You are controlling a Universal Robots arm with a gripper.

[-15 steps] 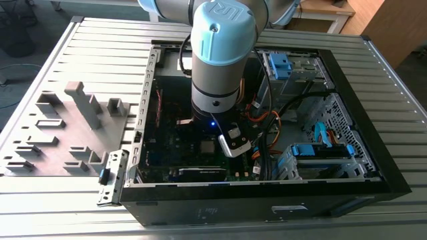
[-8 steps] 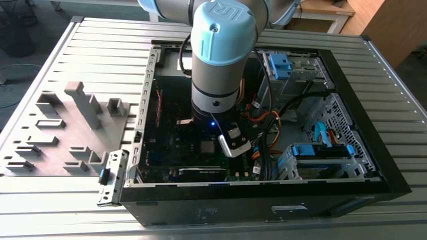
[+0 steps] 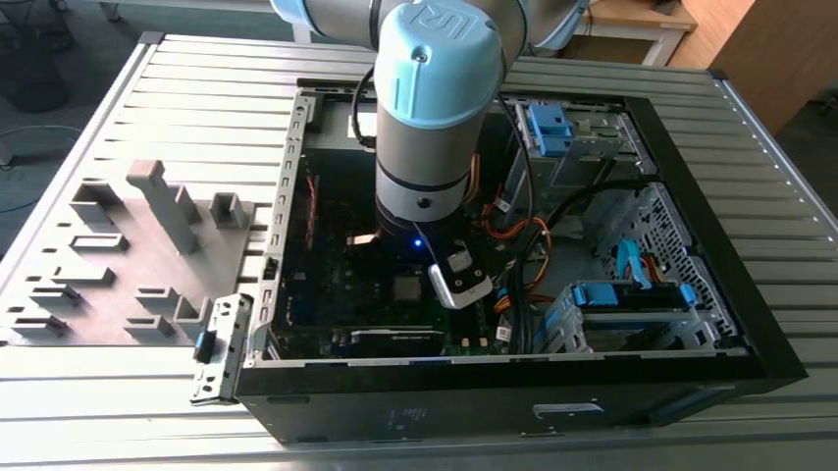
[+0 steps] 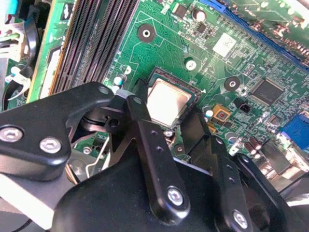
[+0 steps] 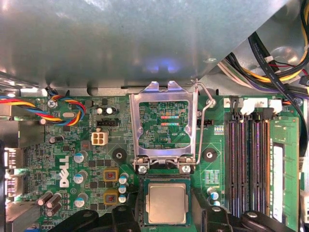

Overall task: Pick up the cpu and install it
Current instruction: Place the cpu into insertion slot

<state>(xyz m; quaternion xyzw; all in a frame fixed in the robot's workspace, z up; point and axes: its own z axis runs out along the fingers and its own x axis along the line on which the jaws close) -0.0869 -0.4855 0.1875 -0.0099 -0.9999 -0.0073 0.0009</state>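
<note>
The cpu (image 5: 166,203), a small silver-grey square, lies flat in the black socket on the green motherboard (image 5: 72,145). In the second wrist view the cpu (image 4: 166,100) sits just beyond the black fingers. My gripper (image 4: 164,108) hovers over the socket and is open: one finger (image 4: 137,121) stands off one side of the chip and the other finger (image 4: 198,125) off the opposite side, and neither touches it. In the first wrist view the gripper (image 5: 165,209) straddles the socket in the same way. The socket's metal load plate (image 5: 162,123) is flipped open.
The arm (image 3: 422,128) reaches down into the open computer case (image 3: 524,402) on a slatted metal table. The socket lever (image 5: 203,125) is raised and memory slots (image 5: 246,164) run beside it. Cable bundles (image 5: 270,63) and blue drive bays (image 3: 629,294) crowd one side. A grey fixture board (image 3: 131,255) lies at the exterior view's left.
</note>
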